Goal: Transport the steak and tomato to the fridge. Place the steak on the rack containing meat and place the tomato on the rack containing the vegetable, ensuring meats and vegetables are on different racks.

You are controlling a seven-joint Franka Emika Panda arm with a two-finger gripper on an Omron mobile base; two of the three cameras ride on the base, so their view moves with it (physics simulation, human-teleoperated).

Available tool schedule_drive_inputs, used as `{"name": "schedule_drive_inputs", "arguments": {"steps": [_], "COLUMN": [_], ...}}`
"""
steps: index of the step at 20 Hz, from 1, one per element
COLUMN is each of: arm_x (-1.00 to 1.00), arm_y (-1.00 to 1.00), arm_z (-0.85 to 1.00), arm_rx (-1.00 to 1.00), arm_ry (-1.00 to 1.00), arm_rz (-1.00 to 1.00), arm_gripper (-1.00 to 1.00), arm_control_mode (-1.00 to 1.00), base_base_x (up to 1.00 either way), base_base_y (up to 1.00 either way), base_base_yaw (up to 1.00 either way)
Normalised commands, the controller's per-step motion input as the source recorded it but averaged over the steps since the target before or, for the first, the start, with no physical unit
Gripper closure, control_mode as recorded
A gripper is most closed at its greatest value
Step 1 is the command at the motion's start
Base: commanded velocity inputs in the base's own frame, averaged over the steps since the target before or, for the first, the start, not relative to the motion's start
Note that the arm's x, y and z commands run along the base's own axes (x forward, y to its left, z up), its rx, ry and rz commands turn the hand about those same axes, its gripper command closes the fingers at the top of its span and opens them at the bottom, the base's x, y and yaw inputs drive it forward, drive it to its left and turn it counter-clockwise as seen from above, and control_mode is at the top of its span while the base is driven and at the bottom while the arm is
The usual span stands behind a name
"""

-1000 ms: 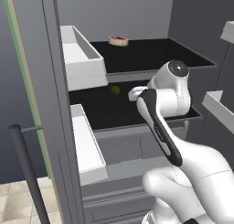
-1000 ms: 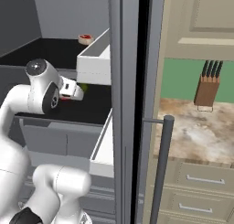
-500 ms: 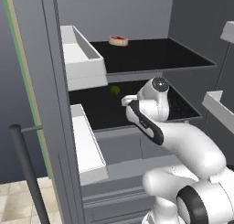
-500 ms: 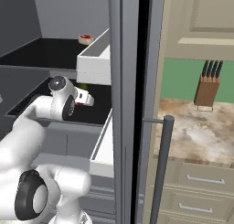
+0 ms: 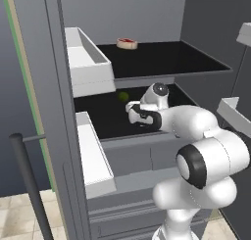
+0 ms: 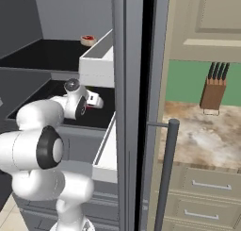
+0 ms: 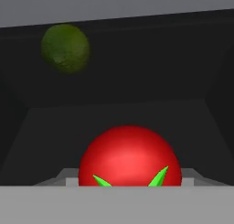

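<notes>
Tomato (image 7: pixel 130 157), red with green leaf tips, sitting close before the hand camera, clasped in the gripper (image 5: pixel 133 111) over the black lower rack (image 5: pixel 105 117) of the fridge. Ahead of it, deeper on that same rack, a round green vegetable (image 7: pixel 65 48), well apart from the tomato; also seen as a small green ball (image 5: pixel 123 96) near the back wall. Up on the upper rack (image 5: pixel 166 58), toward its rear, the steak (image 5: pixel 127 43), with a white door bin (image 5: pixel 87 65) beside that shelf.
</notes>
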Motion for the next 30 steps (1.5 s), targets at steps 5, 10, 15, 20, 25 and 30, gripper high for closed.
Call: {"name": "schedule_drive_inputs", "arguments": {"steps": [5, 10, 15, 20, 25, 30], "arm_x": [0.51, 0.67, 0.49, 0.25, 0.06, -0.23], "arm_y": [0.0, 0.0, 0.0, 0.0, 0.01, 0.06], "arm_z": [-0.33, -0.28, -0.34, -0.6, -0.82, -1.0], "arm_rx": [-0.01, 0.0, 0.0, 0.0, 0.0, 0.0], "arm_ry": [0.0, 0.02, 0.04, 0.06, 0.08, 0.03], "arm_rz": [0.0, 0.0, 0.0, 0.0, 0.0, 0.0], "arm_gripper": [1.0, 1.0, 1.0, 1.0, 1.0, 1.0], "arm_control_mode": [-1.0, -1.0, -1.0, -1.0, -1.0, -1.0], "base_base_x": [0.0, 0.0, 0.0, 0.0, 0.0, 0.0], "base_base_y": [0.0, 0.0, 0.0, 0.0, 0.0, 0.0], "base_base_yaw": [0.0, 0.0, 0.0, 0.0, 0.0, 0.0]}}
